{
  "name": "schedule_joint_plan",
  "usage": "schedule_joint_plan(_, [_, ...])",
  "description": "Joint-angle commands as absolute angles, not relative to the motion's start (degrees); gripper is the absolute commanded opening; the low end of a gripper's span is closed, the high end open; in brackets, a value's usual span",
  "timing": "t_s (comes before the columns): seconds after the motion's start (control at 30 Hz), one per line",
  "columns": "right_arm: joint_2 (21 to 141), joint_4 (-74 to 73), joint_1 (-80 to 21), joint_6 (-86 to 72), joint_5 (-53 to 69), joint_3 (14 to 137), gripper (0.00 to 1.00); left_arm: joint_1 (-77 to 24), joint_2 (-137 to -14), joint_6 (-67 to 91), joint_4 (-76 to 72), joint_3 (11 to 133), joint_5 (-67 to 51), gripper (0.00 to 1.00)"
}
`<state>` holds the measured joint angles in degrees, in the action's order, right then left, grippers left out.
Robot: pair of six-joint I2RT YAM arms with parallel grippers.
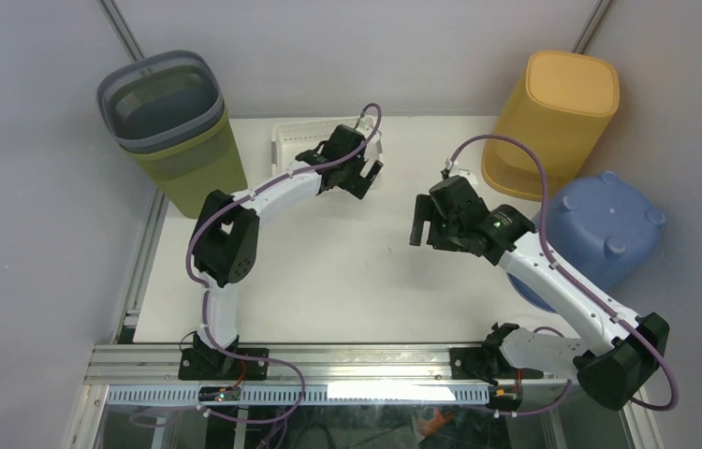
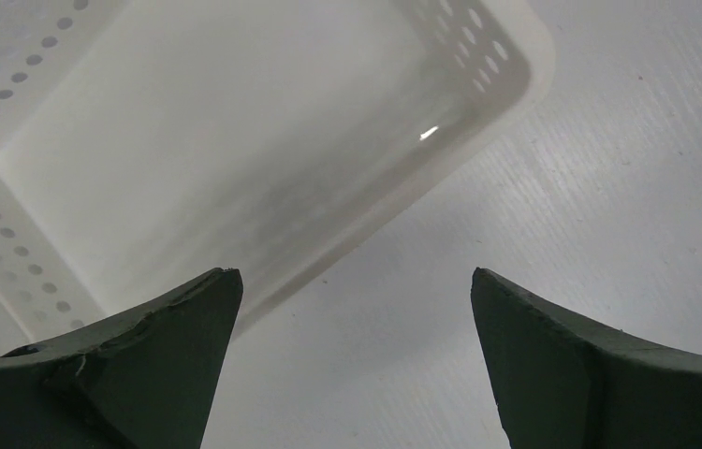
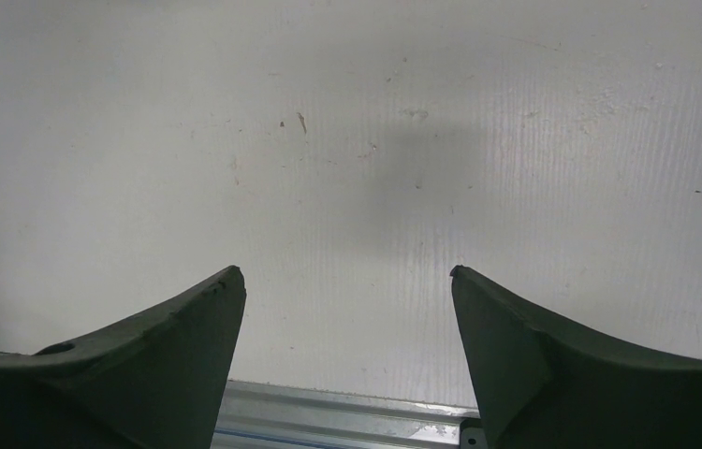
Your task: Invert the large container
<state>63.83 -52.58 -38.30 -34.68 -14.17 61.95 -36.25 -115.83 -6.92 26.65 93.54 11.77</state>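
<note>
A white perforated basket (image 1: 302,140) stands open side up at the back middle of the table. In the left wrist view the basket (image 2: 235,122) fills the upper left, and its smooth inside shows. My left gripper (image 1: 368,174) is open and empty, over the basket's near edge, just left of its near right corner; in its own view (image 2: 354,273) its left finger overlaps the basket's rim. My right gripper (image 1: 419,224) is open and empty over bare table in the middle, seen also in its own view (image 3: 345,271).
A grey bin nested in an olive green bin (image 1: 165,108) stands upright at the back left. A yellow bin (image 1: 558,108) and a blue bin (image 1: 609,224) stand upside down at the right. A metal rail (image 3: 347,412) runs along the table's near edge.
</note>
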Motion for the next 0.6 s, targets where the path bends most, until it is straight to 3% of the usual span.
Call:
schedule_joint_plan(0.0, [64.0,-50.4,-38.5,-35.7,-13.3,62.7,0.85,-31.8,-114.2,-8.4,20.1,93.5,8.2,0.99])
schedule_joint_plan(0.37, [63.7,-50.4,-38.5,-35.7,-13.7,62.4,0.85,-31.6,-114.9,-7.2,19.3,88.9,5.0,0.96])
schedule_joint_plan(0.57, [64.9,-49.9,-38.5,-35.3,-13.7,63.1,0.85,-34.9,-112.8,-5.1,21.0,86.3,5.4,0.76])
